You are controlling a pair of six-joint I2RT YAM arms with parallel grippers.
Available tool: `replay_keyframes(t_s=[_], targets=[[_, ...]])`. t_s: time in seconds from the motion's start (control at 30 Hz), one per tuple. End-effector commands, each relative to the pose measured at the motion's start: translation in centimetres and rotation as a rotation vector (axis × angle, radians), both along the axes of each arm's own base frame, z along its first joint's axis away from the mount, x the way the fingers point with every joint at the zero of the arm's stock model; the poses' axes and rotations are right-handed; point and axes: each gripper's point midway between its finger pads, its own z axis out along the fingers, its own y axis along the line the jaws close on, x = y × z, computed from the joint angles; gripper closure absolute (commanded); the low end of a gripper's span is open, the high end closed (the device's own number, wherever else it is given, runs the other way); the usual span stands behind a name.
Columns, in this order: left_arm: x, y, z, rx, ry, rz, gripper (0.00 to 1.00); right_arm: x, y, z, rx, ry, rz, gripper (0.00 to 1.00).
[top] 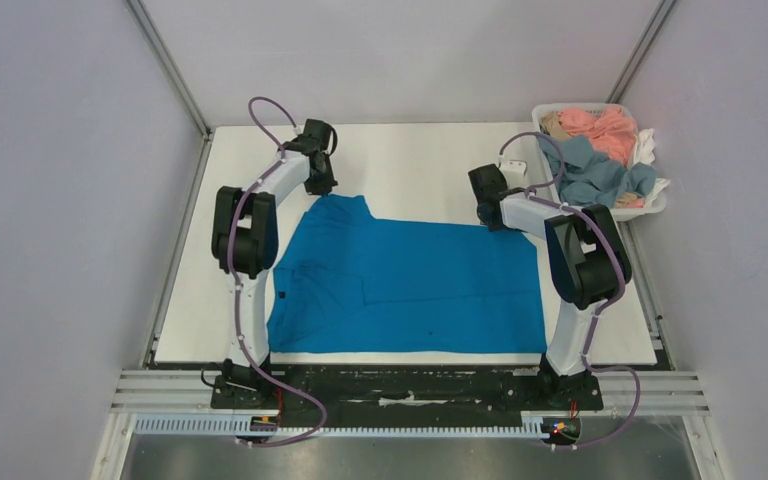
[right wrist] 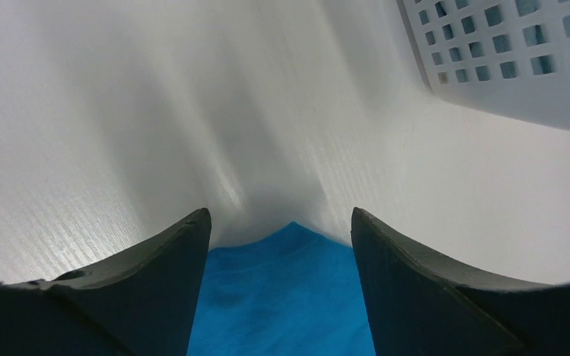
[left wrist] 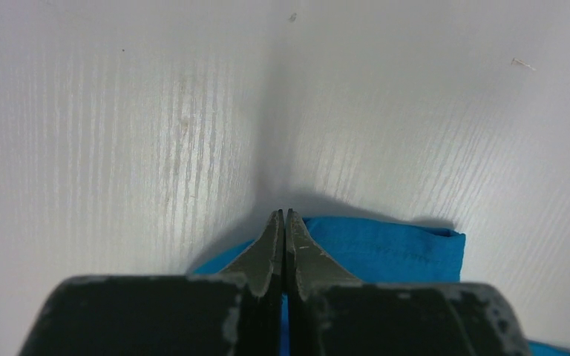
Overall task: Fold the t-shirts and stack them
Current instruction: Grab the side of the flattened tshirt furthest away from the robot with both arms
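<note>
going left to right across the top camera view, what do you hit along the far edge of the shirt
left gripper → right gripper → white laundry basket. The blue t-shirt stretches from one gripper to the other, so it has no single place in the order.

Bright, even, diffuse light, with soft shadows that are darkest at lower centre of the left wrist view. Wrist views: fingers (right wrist: 141, 297) at the bottom blurred, table (left wrist: 119, 111) sheen streaky.
</note>
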Motion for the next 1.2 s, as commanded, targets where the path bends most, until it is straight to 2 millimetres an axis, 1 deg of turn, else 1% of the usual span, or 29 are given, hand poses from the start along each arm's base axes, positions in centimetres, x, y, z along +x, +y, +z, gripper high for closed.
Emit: replay_keyframes(t_s=[0.0, 0.07, 0.17, 0.27, 0.33, 0.47, 0.5, 0.57, 0.63, 0.67, 0.73, 0.87, 0.97, 1.03, 1.1, 1.17], targets=[[1.0, 0.2, 3.6, -0.001, -0.095, -0.033, 0.98, -1.4, -1.4, -0.8, -0.025, 0.028, -0.054, 0.29], [1.0, 0.2, 3.6, -0.003, -0.096, -0.034, 0.98, -2.0, -1.7, -0.8, -0.028, 0.027, -0.062, 0.35], [0.9, -0.1, 3.6, -0.014, -0.097, -0.041, 0.98, -2.4, -1.9, -0.6, -0.023, 0.01, -0.069, 0.44], [0.9, -0.5, 3.5, -0.041, -0.101, -0.057, 0.98, -2.2, -2.0, -0.3, -0.023, -0.003, -0.07, 0.47], [0.8, -0.6, 3.5, -0.044, -0.102, -0.06, 0.98, -1.7, -1.9, -0.1, -0.02, -0.017, -0.066, 0.53], [0.8, -0.4, 3.6, -0.034, -0.106, -0.055, 0.98, -1.4, -1.5, -0.3, 0.0, -0.014, -0.058, 0.69], [0.8, -0.4, 3.6, -0.033, -0.108, -0.055, 0.98, -1.5, -1.4, -0.4, 0.009, -0.016, -0.061, 0.72], [0.8, -0.5, 3.5, -0.039, -0.105, -0.058, 0.98, -1.7, -1.3, -0.5, 0.016, -0.019, -0.062, 0.74], [0.7, -0.6, 3.5, -0.047, -0.104, -0.062, 0.98, -1.7, -1.3, -0.5, 0.018, -0.021, -0.061, 0.8], [0.7, -0.7, 3.4, -0.052, -0.102, -0.066, 0.98, -1.6, -1.3, -0.4, 0.018, -0.021, -0.059, 0.85], [0.7, -1.1, 3.6, -0.068, -0.106, -0.079, 0.98, -1.2, -1.1, -0.3, 0.021, -0.03, -0.048, 1.0], [0.6, -2.0, 4.8, -0.109, -0.134, -0.117, 0.98, 0.1, -0.6, 0.7, 0.022, -0.053, -0.007, 1.0], [0.2, -2.3, 5.9, -0.133, -0.162, -0.135, 0.98, 0.4, -0.2, 2.2, 0.016, -0.083, 0.023, 1.0], [-0.5, -3.0, 6.6, -0.175, -0.177, -0.163, 0.98, 0.3, 0.3, 3.1, 0.006, -0.107, 0.051, 1.0], [-1.2, -3.3, 7.2, -0.2, -0.191, -0.174, 0.98, 0.0, 0.8, 3.6, 0.011, -0.116, 0.082, 1.0], [-2.1, -3.6, 7.7, -0.222, -0.197, -0.187, 0.98, -0.8, 1.0, 3.7, 0.005, -0.114, 0.098, 1.0]])
